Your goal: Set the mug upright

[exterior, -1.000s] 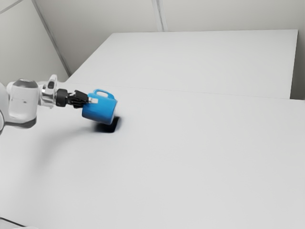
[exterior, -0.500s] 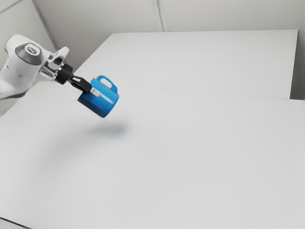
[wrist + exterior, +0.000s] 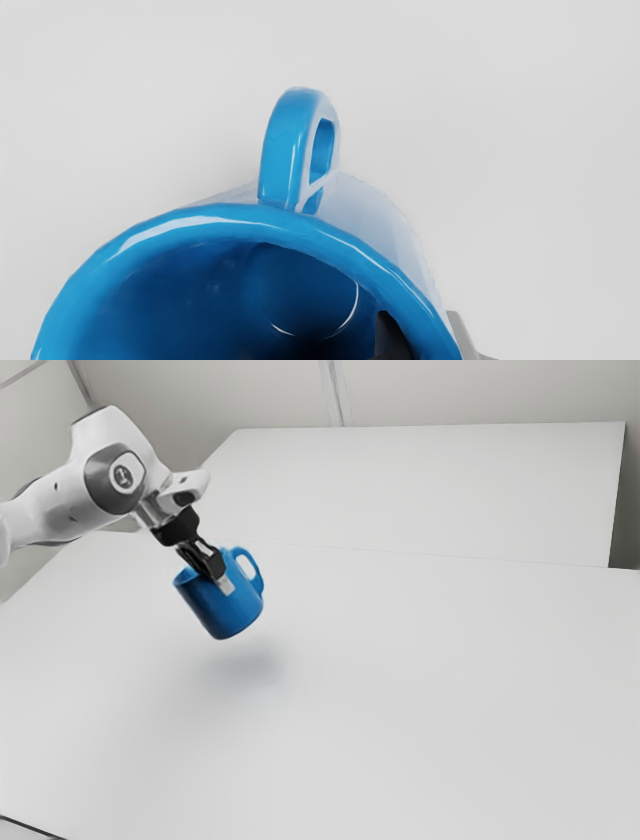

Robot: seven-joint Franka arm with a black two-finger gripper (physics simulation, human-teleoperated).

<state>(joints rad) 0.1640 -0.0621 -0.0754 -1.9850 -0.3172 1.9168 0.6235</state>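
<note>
Held clear of the table (image 3: 420, 700), the blue mug (image 3: 215, 610) is tilted, its mouth facing upward and toward the exterior view's left, its base lower and toward the exterior view's right. The handle (image 3: 282, 150) stands out from the side of the body, joined near the rim (image 3: 240, 215). The jaws of the gripper (image 3: 221, 580) are clamped on the mug's wall, one finger inside the mouth and one outside. A soft shadow (image 3: 240, 667) lies on the table beneath. The white arm (image 3: 75, 505) enters from the exterior view's left.
</note>
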